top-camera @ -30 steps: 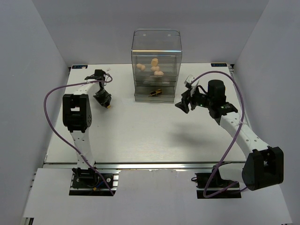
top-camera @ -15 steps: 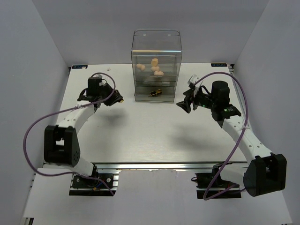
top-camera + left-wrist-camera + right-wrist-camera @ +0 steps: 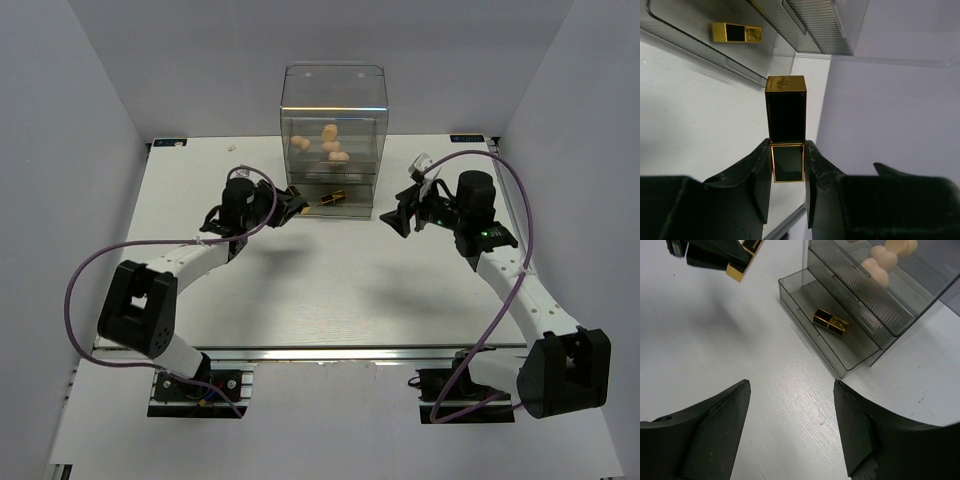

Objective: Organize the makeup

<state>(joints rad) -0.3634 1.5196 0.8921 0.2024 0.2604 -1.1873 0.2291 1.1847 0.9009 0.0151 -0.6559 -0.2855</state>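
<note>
Your left end effector (image 3: 788, 162) pinches a lipstick tube (image 3: 785, 107) by its base, ready for the open drawer (image 3: 801, 291); the right end effector (image 3: 791, 386) gapes empty.

We see both the left arm (image 3: 190, 258) and the right arm (image 3: 520, 290) built of white links and boxy black joints. A purple cable (image 3: 72, 300) loops out at eight o'clock, another (image 3: 487, 345) at four. The fingers (image 3: 752, 175) are matte black wedges, perhaps slightly scuffed.
</note>
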